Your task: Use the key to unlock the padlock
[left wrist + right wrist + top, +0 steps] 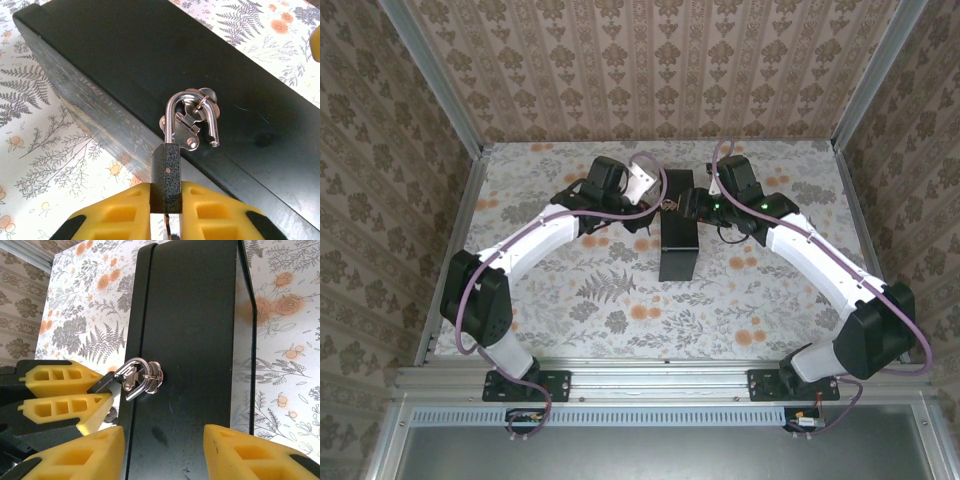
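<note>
The black box [678, 250] lies at the middle of the worktop [620, 310], a little nearer the far edge than the near one, its long sides running from far edge to near edge. The padlock [166, 160] hangs at the hasp [192, 134] on the box's dark side, level with the box's far half. The left gripper [166, 192] is clamped on the padlock's dark speckled body, one yellow pad [120, 210] on each flat side. The silver shackle [173, 107] stands sprung out of the body: one leg is seated in it, the other ends free in the air (its notched tip is plain to see), and the curve is hooked through the hasp's loop. A sliver of bright metal [171, 229] shows under the body between the pads, too small to identify. The right gripper [164, 435] hovers over the same side of the box with its jaws apart and nothing between them; whether its pads touch the box I cannot tell.
</note>
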